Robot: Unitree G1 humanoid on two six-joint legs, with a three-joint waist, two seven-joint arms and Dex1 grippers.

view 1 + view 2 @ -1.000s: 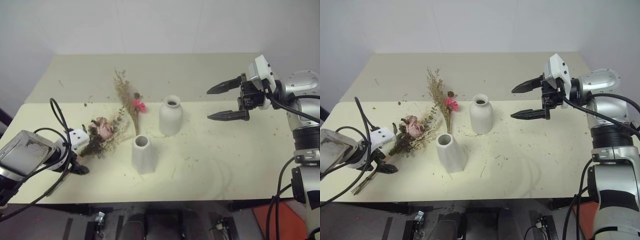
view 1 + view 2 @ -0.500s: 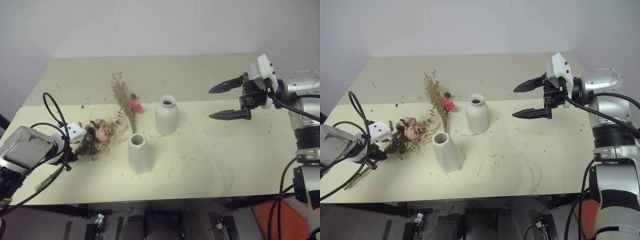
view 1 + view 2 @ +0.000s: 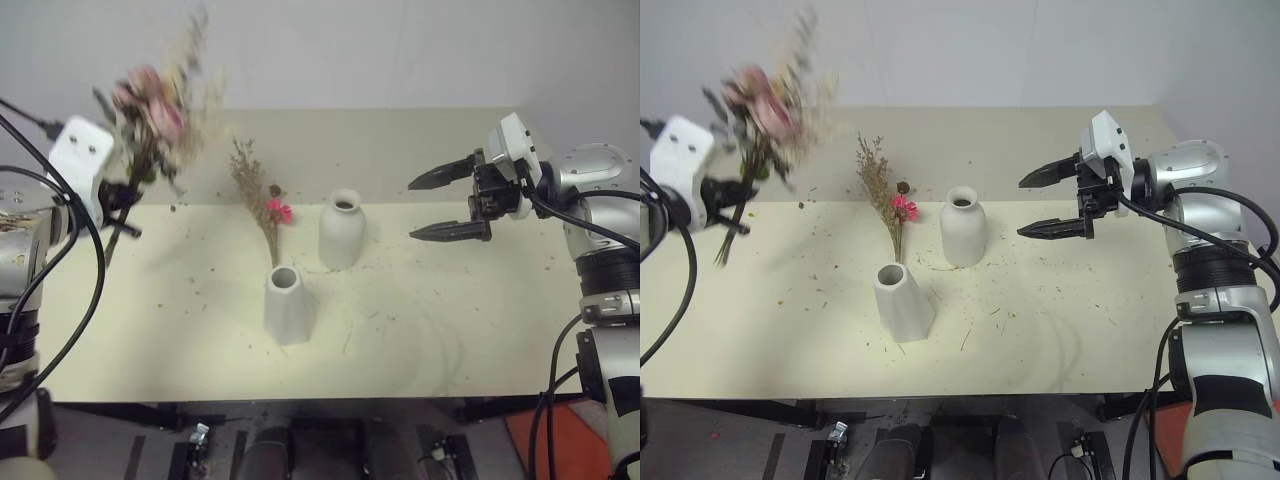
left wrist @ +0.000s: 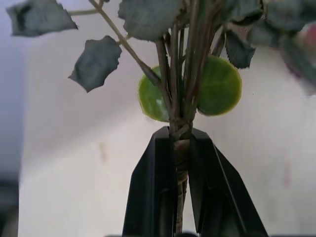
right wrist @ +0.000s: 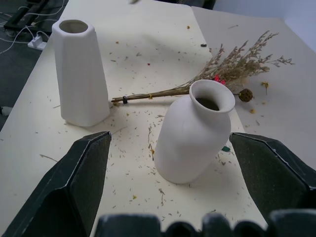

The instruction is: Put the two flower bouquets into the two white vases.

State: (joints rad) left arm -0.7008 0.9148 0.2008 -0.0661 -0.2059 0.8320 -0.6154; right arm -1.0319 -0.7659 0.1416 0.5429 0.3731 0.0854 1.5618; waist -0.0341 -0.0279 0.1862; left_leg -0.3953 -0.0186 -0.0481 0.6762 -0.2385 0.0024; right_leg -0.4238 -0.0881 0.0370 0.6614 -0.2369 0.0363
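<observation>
My left gripper (image 4: 181, 148) is pinched tight on the bound stems of the rose bouquet (image 3: 150, 110). The wrist view shows both black fingers (image 4: 153, 192) pressed against the stem bundle, with green leaves fanning out just past the tips. I hold this bunch in the air above the table's (image 3: 450, 330) far left edge, heads up and tilted slightly, pink roses at the top, stem ends hanging below my grip.

The grass bouquet (image 3: 262, 205) lies flat on the table, tan sprigs pointing away from me, magenta daisy (image 3: 278, 211) partway along it, stems running toward the faceted vase (image 3: 286, 304). The stem ends sit just beside that vase's far side; contact cannot be confirmed.

The faceted vase stands upright near the table's middle, mouth open and empty. The rounded vase (image 3: 341, 230) stands upright just behind and to the right of it, well clear, also empty.

My right gripper (image 3: 440, 206) hangs above the table to the right of the rounded vase, fingers spread wide, nothing between them, pointing leftward at the vases. In its wrist view the rounded vase sits between the open fingers (image 5: 74, 187), the faceted one off to the left.

Dried crumbs (image 3: 390, 318) are scattered over the tabletop.
</observation>
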